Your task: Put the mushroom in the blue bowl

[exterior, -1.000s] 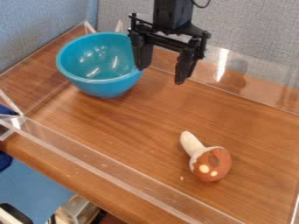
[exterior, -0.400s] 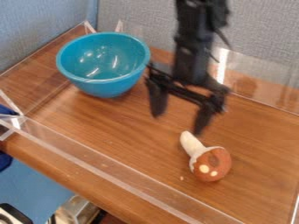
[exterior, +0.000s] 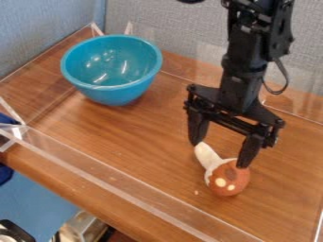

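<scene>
Nearest the camera ran a clear plastic wall [exterior: 113, 194], part of a low barrier edging the wooden desk [exterior: 101, 132], presumably there to keep loose things from rolling off. Just behind it, toward the right, the mushroom [exterior: 222, 170] lay on its side on the desk, its reddish-brown cap pointing to the front and its pale stem angled back and to the left. Lying flat like that, it offered the stem and the cap's flanks to a grip from above.

The tool [exterior: 225, 146] hung directly over it, pointing straight down with its two dark fingers spread wide, one on each side of the stem end, holding nothing (whether the tips already touched the desk could not be told). That straddling stance looked like the setup for closing on the mushroom, so the pick-up seemed about to happen and the carry had not begun.

Farther back and to the left sat the blue bowl [exterior: 111, 68], upright, empty, well apart from the mushroom.
</scene>
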Available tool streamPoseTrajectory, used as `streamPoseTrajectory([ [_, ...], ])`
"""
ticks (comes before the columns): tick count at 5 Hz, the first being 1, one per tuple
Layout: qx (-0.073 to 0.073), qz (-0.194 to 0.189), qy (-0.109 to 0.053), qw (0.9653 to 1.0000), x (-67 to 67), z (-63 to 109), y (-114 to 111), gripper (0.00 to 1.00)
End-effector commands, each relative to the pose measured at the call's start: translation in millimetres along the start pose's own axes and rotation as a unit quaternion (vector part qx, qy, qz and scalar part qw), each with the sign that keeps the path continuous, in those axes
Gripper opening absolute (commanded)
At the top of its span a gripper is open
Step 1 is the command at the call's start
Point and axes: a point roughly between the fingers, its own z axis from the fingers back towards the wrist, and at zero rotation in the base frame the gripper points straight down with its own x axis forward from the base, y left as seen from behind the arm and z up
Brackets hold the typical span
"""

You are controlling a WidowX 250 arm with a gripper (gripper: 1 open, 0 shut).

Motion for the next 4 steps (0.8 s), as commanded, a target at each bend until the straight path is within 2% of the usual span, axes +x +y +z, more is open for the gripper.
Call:
streamPoseTrajectory([
  [1, 0.000, 0.003, -0.021, 0.9998, 5.5, -1.5, 2.5, 1.00],
  [4, 0.006, 0.012, -0.026, 0.9996, 16.7, -26.1, 5.6, 1.00],
])
